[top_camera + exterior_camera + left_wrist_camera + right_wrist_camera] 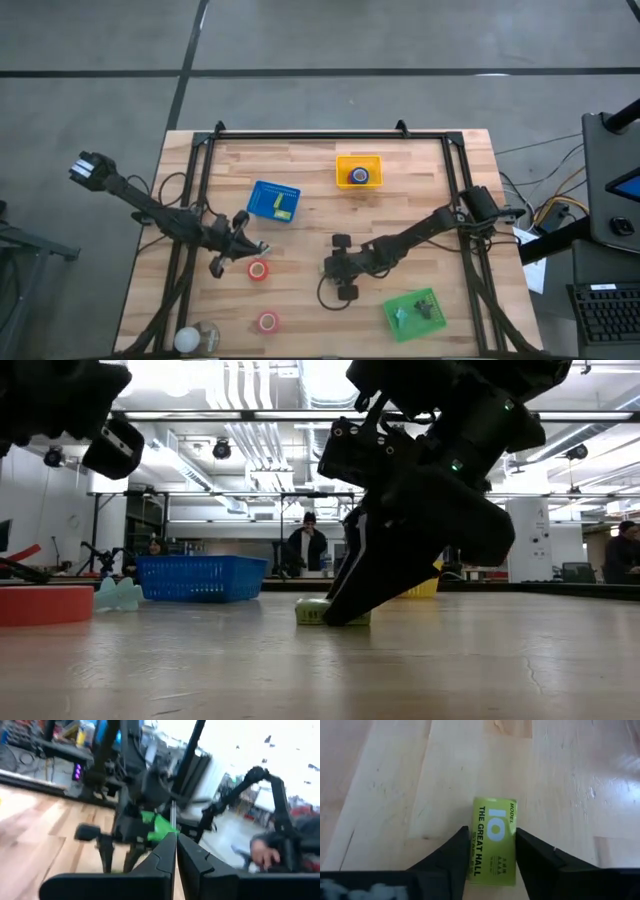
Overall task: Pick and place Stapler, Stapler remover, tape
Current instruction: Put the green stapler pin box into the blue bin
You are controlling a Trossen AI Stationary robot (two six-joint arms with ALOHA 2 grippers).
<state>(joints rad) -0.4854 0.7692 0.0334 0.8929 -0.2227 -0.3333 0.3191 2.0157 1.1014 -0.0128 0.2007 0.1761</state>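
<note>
Fingers of the right gripper stand open astride a small yellow-green printed box lying mid-table on pale wood, while the left gripper, pinched closed and empty, hovers near a red tape roll.

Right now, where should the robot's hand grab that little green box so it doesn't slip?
Probably across its two long sides, coming straight down from above. The green box lies flat on the table, long and narrow, and the right gripper already straddles it with one finger on each long side, open.
</note>
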